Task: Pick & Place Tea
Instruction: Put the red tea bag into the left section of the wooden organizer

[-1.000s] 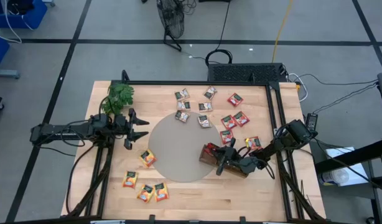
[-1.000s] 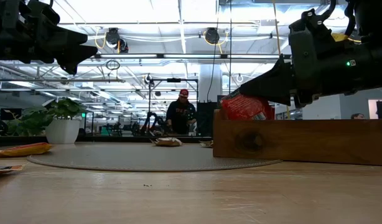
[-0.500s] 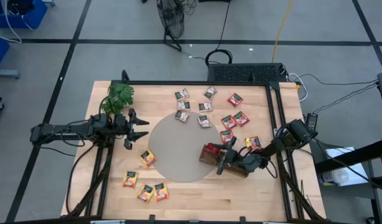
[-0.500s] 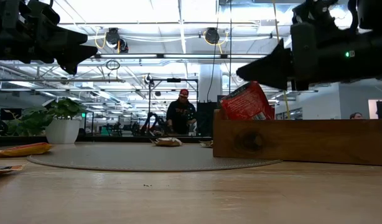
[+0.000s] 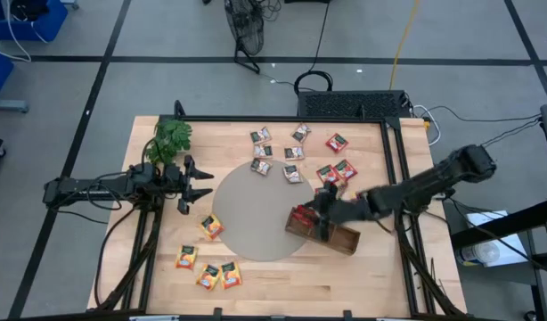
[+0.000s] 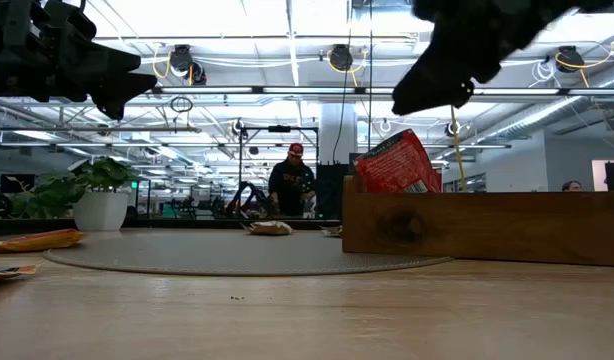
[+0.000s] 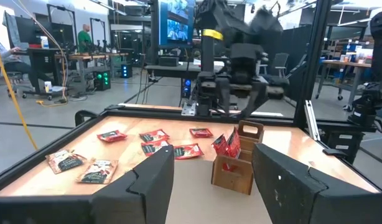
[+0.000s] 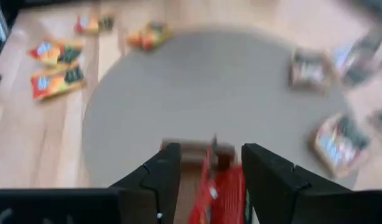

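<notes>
The right gripper (image 5: 323,210) hangs above the wooden tray (image 5: 323,232), its fingers (image 8: 158,180) spread apart with nothing between them. Just under them a red tea sachet (image 6: 392,164) stands tilted in the end compartment of the tray, poking up above the wall, apart from the fingers. The tray lies with that end on the round grey mat (image 5: 256,214) and the rest on the bare surface (image 5: 282,285) toward the right edge.

The left gripper (image 5: 200,184) waits above the surface near the left edge, beside the mat, its fingers (image 7: 147,180) parted and empty.

At least one more red sachet stands in the tray; the rest of the tea lies loose. Grey-white sachets (image 5: 261,136) sit in a group near the far edge, some touching the rim of the mat. Red sachets (image 5: 336,142) lie toward the far right, close to the right gripper and arm. Orange-yellow sachets (image 5: 218,275) lie toward the near left corner, one (image 5: 211,226) just beside the mat's left rim.

A green leafy sprig (image 5: 170,138) sits at the far left corner. In the low view a person (image 6: 292,185) shows in the room beyond the surface.
</notes>
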